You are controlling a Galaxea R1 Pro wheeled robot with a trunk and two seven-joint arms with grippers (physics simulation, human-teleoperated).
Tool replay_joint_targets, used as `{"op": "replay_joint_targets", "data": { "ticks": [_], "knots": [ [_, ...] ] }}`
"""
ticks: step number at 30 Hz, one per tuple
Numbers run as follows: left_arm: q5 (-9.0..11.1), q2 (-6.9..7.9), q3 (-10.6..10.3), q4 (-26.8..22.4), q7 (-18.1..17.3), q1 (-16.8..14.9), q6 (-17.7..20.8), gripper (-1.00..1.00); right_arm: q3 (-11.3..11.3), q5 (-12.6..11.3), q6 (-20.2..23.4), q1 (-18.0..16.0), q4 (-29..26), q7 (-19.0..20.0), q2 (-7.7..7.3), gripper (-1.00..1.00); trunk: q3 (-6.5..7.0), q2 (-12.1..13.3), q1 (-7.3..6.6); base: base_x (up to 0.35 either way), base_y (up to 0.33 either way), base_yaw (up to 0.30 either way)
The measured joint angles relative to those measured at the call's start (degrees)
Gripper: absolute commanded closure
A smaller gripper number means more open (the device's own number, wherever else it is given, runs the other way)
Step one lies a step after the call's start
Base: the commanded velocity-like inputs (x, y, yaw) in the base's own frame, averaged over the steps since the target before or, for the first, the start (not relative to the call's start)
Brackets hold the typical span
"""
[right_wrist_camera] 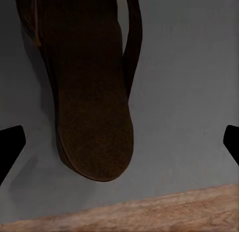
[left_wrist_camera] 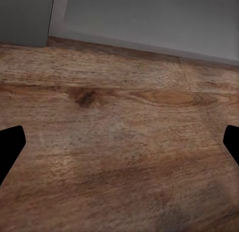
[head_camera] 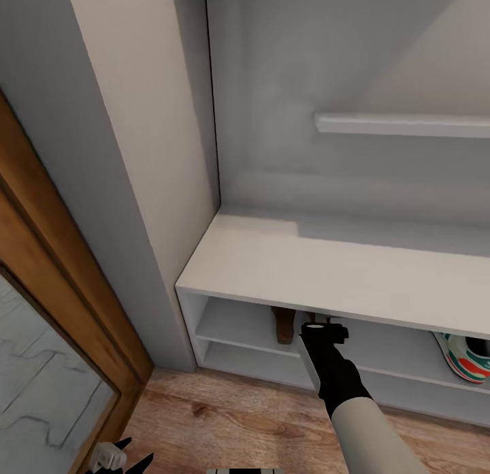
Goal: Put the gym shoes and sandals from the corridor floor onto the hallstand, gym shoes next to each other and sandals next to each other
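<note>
A brown sandal (right_wrist_camera: 94,107) lies on the grey shelf (right_wrist_camera: 184,92).

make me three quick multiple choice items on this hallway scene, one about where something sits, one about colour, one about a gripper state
1. Where does the sandal under the right wrist camera lie?
A. on a grey rack shelf
B. on the wood floor
C. on the bench top

2. What colour are the gym shoe's side stripes?
A. blue
B. green
C. black

3. How does the left gripper stand?
A. shut on a sandal
B. shut on nothing
C. open over bare floor

Answers: 1 A, grey shelf surface surrounds its sole. 2 B, green stripes show on the white shoe in the hallstand. 3 C, its fingertips sit wide apart above the planks.
</note>
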Motion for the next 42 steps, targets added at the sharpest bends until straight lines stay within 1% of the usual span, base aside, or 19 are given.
{"op": "replay_joint_targets", "data": {
  "ticks": [9,15,42],
  "knots": [
    [0.0,0.0,0.0,0.0,0.0,0.0,0.0,-1.0,0.0,0.0,0.0,0.0,0.0,0.0,0.0,-1.0,0.0,0.0,0.0,-0.008,-0.003,0.0],
    [0.0,0.0,0.0,0.0,0.0,0.0,-0.1,-1.0,0.0,0.0,0.0,0.0,0.0,0.0,0.0,-1.0,0.0,0.0,0.02,-0.137,-0.088,0.0],
    [0.0,0.0,0.0,0.0,0.0,0.0,-0.1,-1.0,0.0,0.0,0.0,0.0,0.1,0.0,0.0,-1.0,0.0,0.0,0.03,-0.252,-0.16,0.0]
  ]
}}
